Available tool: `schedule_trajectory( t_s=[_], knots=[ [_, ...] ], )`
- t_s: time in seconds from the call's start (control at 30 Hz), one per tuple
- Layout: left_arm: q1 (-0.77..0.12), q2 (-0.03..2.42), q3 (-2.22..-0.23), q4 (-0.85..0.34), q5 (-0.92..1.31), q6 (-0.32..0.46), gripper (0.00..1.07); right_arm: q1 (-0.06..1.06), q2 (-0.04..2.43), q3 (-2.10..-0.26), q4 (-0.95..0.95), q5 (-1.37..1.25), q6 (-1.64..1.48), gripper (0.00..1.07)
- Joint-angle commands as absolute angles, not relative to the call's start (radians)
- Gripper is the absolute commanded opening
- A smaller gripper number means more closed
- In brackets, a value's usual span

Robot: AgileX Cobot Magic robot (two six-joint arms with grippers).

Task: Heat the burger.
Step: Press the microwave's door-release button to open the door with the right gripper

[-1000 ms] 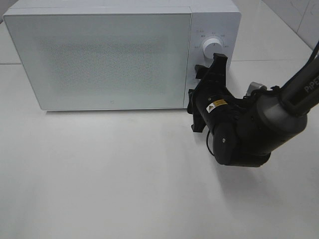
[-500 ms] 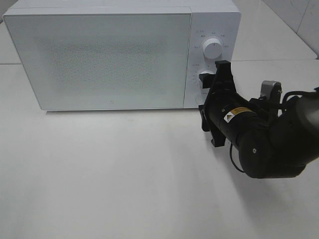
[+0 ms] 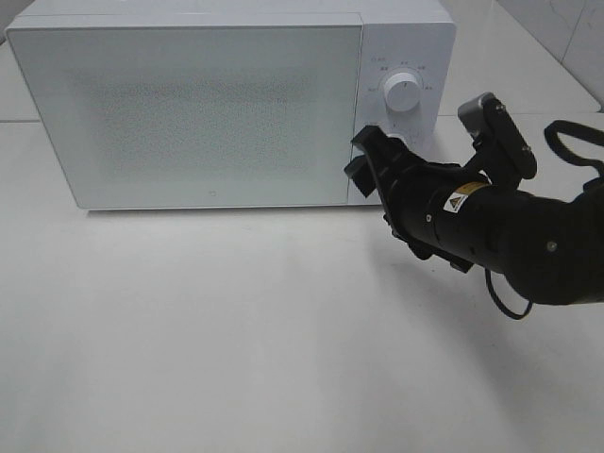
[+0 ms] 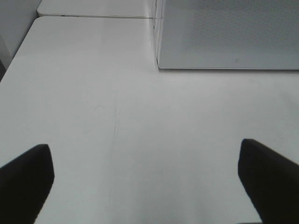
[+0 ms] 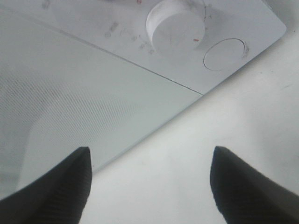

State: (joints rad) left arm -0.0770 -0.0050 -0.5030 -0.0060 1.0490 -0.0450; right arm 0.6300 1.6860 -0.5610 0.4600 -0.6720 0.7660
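Note:
The burger is out of view. A white microwave (image 3: 189, 113) stands at the back of the table with its door (image 3: 198, 104) shut. My right gripper (image 3: 364, 159) is open and holds nothing; its tips hover at the door's lower right corner, beside the control panel. In the right wrist view this gripper (image 5: 149, 186) frames the door's edge, with a white knob (image 5: 175, 28) and a round button (image 5: 224, 53) beyond. My left gripper (image 4: 147, 186) is open over bare table, short of the microwave (image 4: 224, 37), and does not show in the exterior high view.
The upper knob (image 3: 403, 92) sits on the panel right of the door. The white table (image 3: 236, 330) spreads in front of the microwave. A tiled wall (image 3: 576, 38) rises at the back right.
My right arm has swung and rolled: the gripper, upright at the knobs before, now lies sideways, lower and further left, at the door's edge. Its jaws widened a little. The left gripper stayed open.

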Motion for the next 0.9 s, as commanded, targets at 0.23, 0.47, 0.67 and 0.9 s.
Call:
schedule_trajectory(
  t_s=[0.23,0.47,0.67,0.9],
  knots=[
    [-0.075,-0.025,-0.500,-0.009,1.036,-0.049,1.00,0.571,1.582,-0.640,0.450,-0.194,0.227,0.69],
    [-0.075,-0.025,-0.500,-0.009,1.036,-0.049,1.00,0.562,1.491,-0.655,0.404,0.050,0.041,0.69],
    [-0.075,-0.025,-0.500,-0.009,1.036,-0.049,1.00,0.562,1.400,-0.655,0.291,0.209,0.035,0.80],
    [-0.075,-0.025,-0.500,-0.009,1.036,-0.049,1.00,0.562,1.286,-0.655,0.213,0.364,0.035,0.80]
  ],
)
